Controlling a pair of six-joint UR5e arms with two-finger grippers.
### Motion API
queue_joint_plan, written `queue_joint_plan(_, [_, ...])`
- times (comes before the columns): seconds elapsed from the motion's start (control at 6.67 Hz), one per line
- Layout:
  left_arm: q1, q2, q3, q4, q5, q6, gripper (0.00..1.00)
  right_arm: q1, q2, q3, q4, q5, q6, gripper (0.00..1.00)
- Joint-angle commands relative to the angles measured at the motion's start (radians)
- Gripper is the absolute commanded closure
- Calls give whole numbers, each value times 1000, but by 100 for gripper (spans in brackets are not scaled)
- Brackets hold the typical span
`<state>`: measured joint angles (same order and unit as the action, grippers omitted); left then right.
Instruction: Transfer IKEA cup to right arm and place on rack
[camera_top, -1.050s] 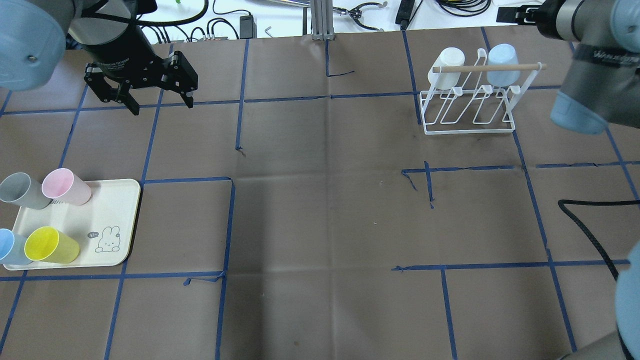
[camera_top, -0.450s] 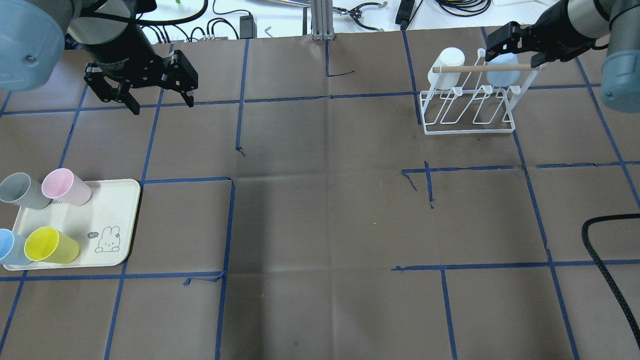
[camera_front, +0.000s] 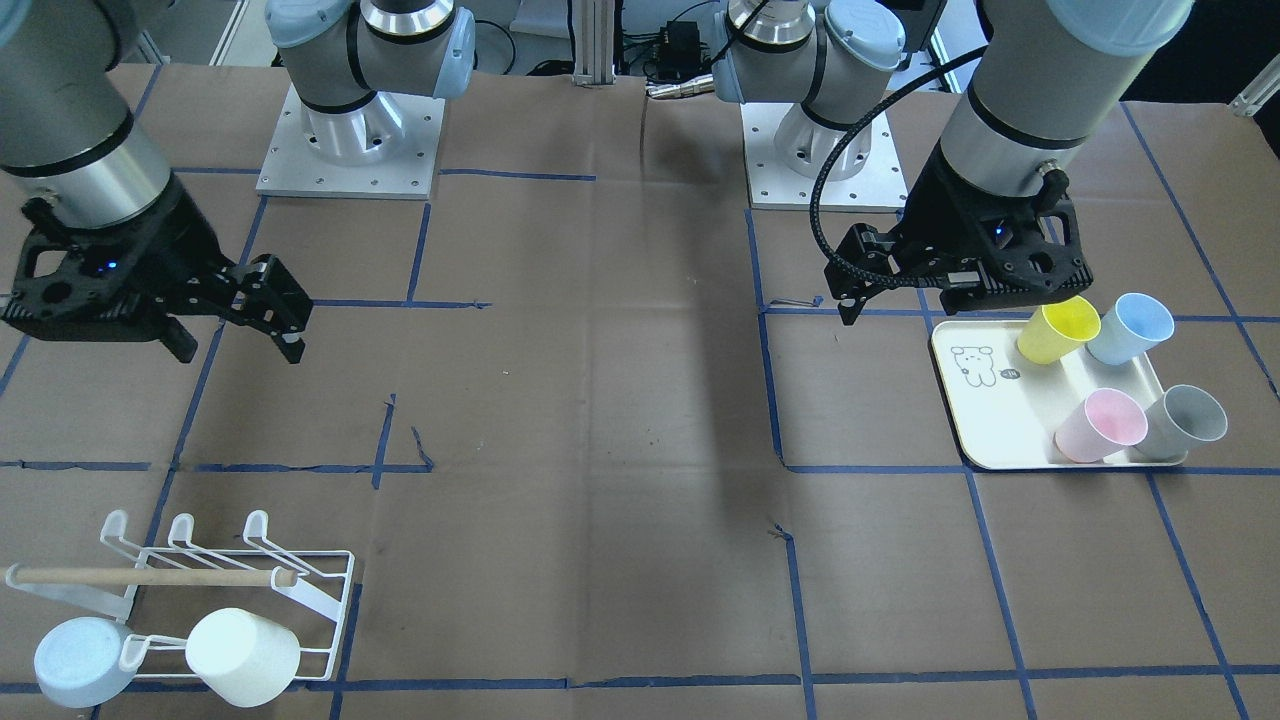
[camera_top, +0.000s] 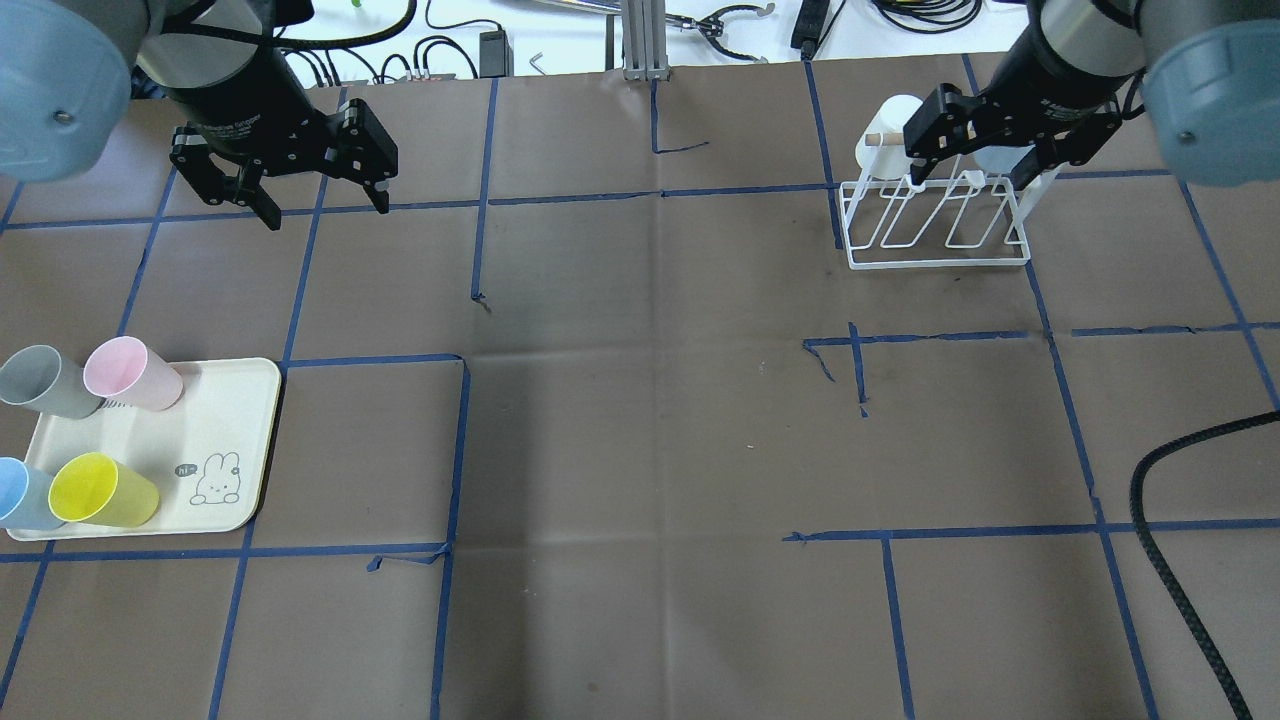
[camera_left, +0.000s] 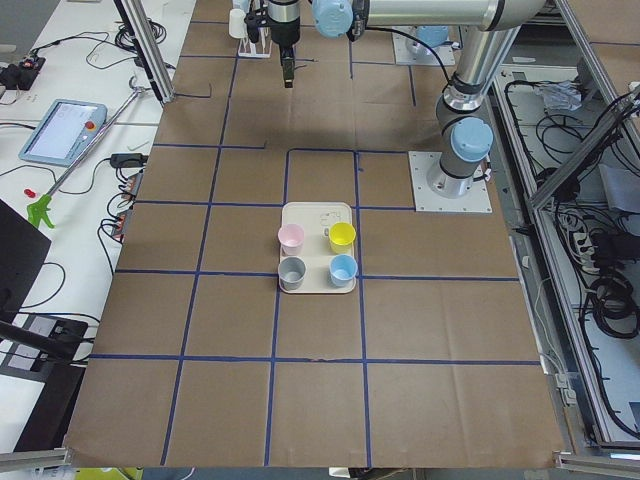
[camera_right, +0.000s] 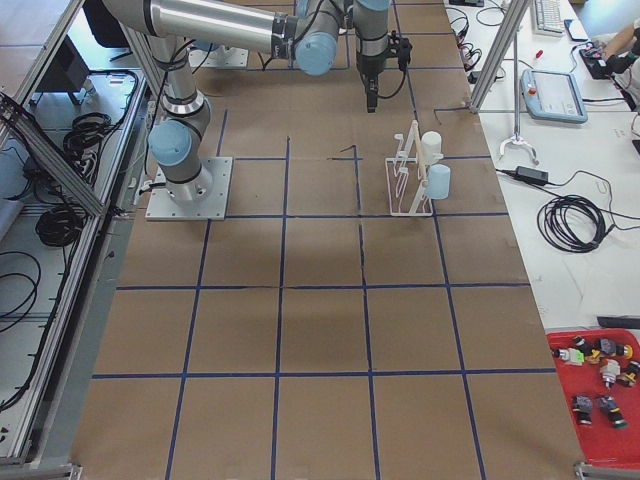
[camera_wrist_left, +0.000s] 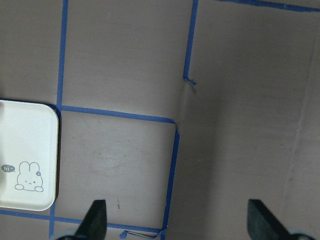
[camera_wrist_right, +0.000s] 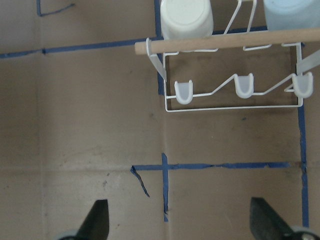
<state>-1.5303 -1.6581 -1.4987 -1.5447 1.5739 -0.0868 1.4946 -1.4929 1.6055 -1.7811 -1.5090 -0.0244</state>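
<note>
Grey, pink, blue and yellow cups lie on a cream tray at the near left. My left gripper is open and empty, high above the table to the right of the tray, whose corner shows in its wrist view. My right gripper is open and empty, hovering short of the white wire rack. The rack holds a white cup and a pale blue cup on its far prongs. The wooden dowel crosses it.
A black cable from the right arm loops over the table's near right. Blue tape lines grid the brown table cover. Cables and tools lie beyond the far edge.
My right arm has swung in from the right edge, bringing its open gripper in front of the rack. Its cable shifted with it. The left gripper has barely moved.
</note>
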Motion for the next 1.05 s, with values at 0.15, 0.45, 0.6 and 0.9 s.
queue_joint_plan(0.15, [-1,1,0,0,0,-1,1,75,-67,-12,139,-40,80,0])
queue_joint_plan(0.45, [-1,1,0,0,1,1,1,75,-118,-12,208,-37,80,0])
queue_joint_plan(0.6, [-1,1,0,0,0,1,1,75,-112,-15,207,-39,80,0])
queue_joint_plan(0.9, [-1,1,0,0,0,1,1,75,-104,-15,207,-37,80,0])
